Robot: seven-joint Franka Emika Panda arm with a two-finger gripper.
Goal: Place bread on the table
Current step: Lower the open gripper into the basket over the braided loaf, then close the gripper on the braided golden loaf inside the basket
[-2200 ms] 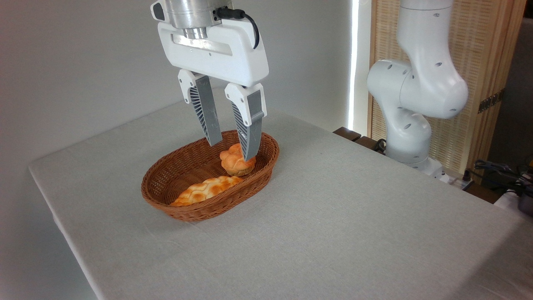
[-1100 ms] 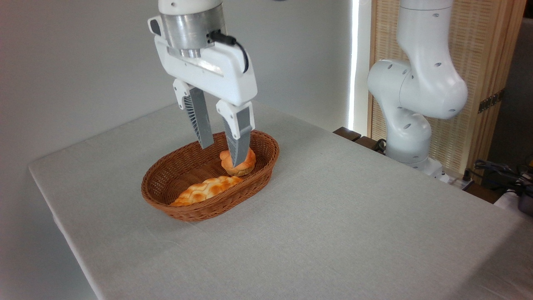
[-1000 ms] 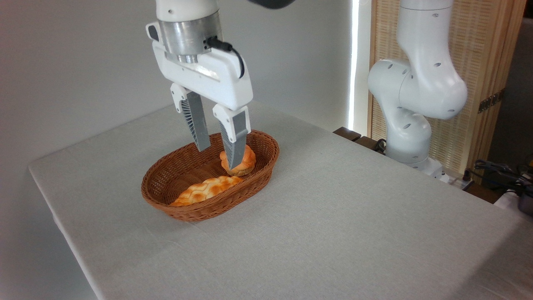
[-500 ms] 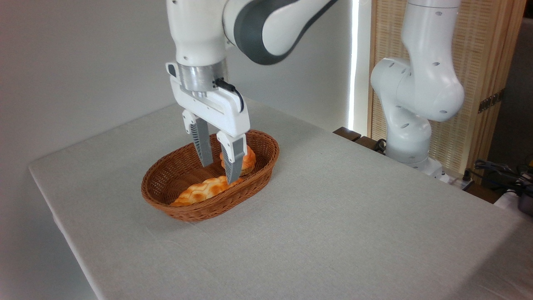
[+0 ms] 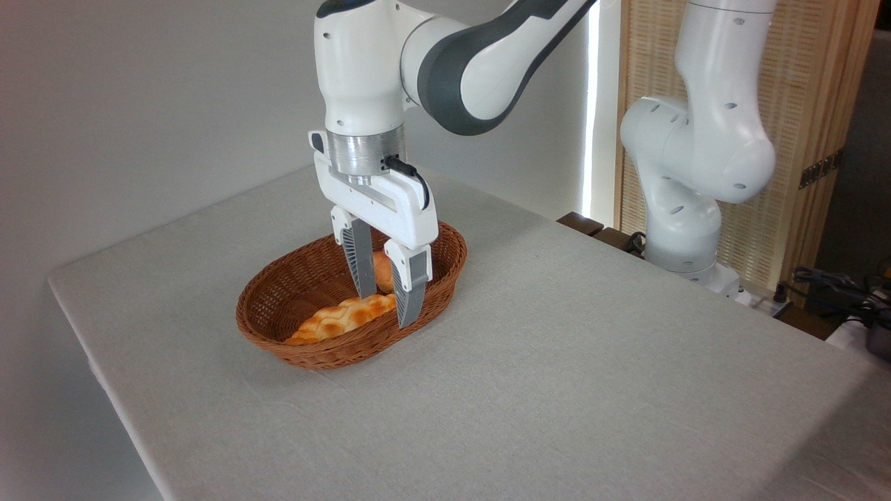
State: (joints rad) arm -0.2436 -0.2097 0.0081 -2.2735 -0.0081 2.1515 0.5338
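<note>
Grey-clothed worktop [image 5: 557, 362]: hand [image 5: 387, 309] is dropping into basket [image 5: 278, 327], fingers apart, now straddling bread [image 5: 341, 316] end; grasp looking imminent.

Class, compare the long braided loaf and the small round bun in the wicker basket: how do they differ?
Shape: the braided loaf is long with tapered ends; the bun is short and rounded.
Place: the loaf lies along the near side of the basket; the bun sits toward the far end.
View: the loaf shows almost whole; the bun is partly hidden behind the gripper fingers.
Both are golden-orange.
</note>
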